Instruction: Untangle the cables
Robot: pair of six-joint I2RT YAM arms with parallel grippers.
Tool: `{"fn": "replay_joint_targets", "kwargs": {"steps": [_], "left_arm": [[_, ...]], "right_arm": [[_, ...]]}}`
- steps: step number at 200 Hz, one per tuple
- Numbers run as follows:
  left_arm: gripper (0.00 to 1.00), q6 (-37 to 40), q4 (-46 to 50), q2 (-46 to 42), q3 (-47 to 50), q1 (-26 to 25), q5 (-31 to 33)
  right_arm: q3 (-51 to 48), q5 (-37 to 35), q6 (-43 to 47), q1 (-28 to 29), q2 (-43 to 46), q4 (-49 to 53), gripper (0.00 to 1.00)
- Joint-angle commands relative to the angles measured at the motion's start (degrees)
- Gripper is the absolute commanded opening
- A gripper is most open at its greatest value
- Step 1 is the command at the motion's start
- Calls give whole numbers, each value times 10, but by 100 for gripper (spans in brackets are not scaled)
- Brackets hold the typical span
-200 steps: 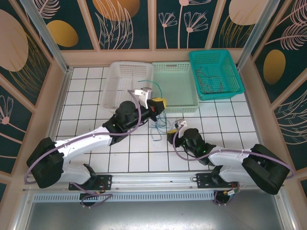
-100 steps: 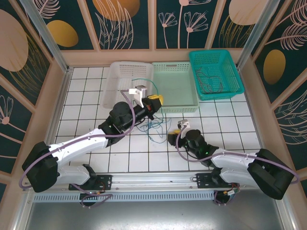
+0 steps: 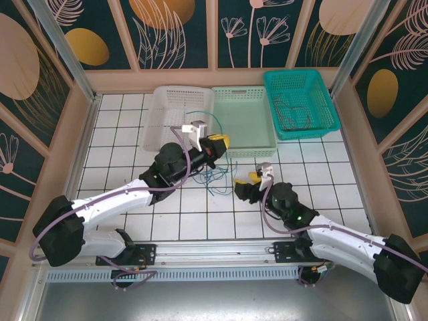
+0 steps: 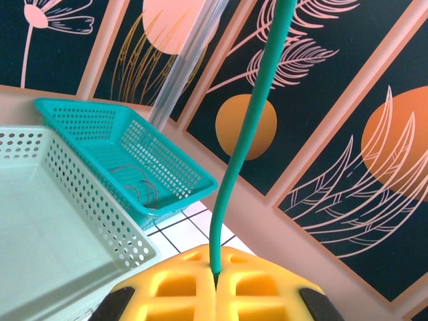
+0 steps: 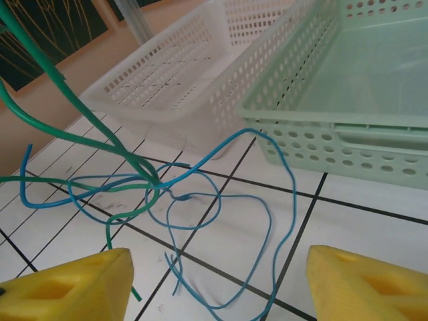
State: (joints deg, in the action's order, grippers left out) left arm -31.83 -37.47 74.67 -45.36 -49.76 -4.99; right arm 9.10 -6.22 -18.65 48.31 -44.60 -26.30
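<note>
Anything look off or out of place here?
Nothing spilled or broken. The one mess is the thin blue cable, tangled with the thin green cable on the white tiles before the pale green perforated tray. The left pincer is shut on the green cable; the right pincer is open, facing the tangle.

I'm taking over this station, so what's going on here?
Thin wires are being untangled on a white tiled table. The left claw is shut on a thin green cable, holding it lifted near the white plastic basket. The right claw is open, low over the tiles, facing a thin blue cable that lies tangled with the green one.
</note>
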Motion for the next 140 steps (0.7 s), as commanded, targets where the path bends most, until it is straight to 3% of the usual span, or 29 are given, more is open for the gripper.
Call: {"fn": "replay_joint_targets", "kwargs": {"steps": [1,23,42,98,140], "left_arm": [[1,-9,-35,7,-2,3,-11],[1,-9,-38,13,-5,3,-17],[1,-9,-37,16,-5,4,-19],[1,-18,-36,17,-5,3,9],[1,-46,-81,35,-3,3,-4]], "right_arm": [[2,-4,-75,-15,-3,7,70],[-6,68,-153,-37,-46,-62,65],[-4,105,-153,-35,-83,-117,62],[3,109,-100,-13,-110,-127,57],[7,112,-115,-13,-157,-179,65]]}}
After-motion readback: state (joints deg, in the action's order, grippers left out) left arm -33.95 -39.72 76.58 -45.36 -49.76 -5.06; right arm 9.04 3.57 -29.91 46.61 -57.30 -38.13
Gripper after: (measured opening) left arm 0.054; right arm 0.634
